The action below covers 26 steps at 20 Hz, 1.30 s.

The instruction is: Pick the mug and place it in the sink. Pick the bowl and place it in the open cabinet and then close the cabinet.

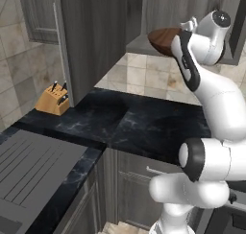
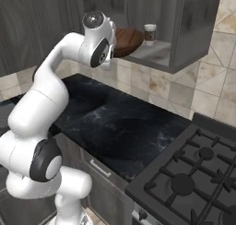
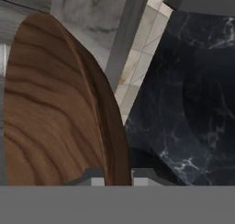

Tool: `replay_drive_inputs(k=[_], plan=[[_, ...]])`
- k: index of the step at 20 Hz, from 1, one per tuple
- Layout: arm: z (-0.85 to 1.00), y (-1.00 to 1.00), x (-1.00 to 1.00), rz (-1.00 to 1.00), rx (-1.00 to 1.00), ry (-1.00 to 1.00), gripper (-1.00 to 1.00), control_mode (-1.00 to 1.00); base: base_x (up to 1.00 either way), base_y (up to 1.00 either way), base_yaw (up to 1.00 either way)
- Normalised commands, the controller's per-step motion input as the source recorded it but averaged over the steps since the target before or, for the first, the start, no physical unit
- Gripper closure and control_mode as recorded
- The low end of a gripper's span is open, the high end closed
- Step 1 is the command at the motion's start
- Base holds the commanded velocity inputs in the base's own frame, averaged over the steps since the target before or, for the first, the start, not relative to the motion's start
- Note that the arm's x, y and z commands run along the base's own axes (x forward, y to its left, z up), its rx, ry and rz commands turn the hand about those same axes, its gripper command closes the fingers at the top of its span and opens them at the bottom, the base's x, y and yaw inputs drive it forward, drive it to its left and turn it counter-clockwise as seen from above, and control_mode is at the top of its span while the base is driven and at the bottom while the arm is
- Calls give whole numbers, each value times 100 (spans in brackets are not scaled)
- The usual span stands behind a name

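The claw was clamped on the rim of the bowl, its two dark tips standing either side of the wooden edge in the hand view, so the bowl hung on its side rather than flat; that grip on the thin wall was probably the only way a narrow two-finger hand could carry so wide a dish. In the base views the bowl sat at the mouth of the open cabinet, over its pale shelf and apart from a small lidded paper cup further in, which suggests the placing step was under way and the door not yet shut. The bowl was brown wood, shallow and round, with dark curved grain rings across it. The cabinet was flat grey-brown wood grain with a slim silver bar handle. Below lay the black marbled bench, glossy with white veins, a tan knife block, and the ribbed grey drainboard of the sink
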Motion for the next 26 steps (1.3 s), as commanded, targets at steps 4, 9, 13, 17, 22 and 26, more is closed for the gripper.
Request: replay_drive_inputs(k=[4, 9, 13, 17, 22, 26], plan=[[-2, 0, 52, 0, 0, 0, 100, -100, 0, 0, 0], [-8, 0, 60, 0, 0, 0, 100, -100, 0, 0, 0], [-12, 0, 91, -6, -1, 3, 100, -100, 0, 0, 0], [-3, 0, 83, -8, -1, 1, 100, -100, 0, 0, 0], [0, 0, 52, -5, 0, 2, 100, -100, 0, 0, 0], [0, 3, 22, -2, 0, 0, 100, -100, 0, 0, 0]])
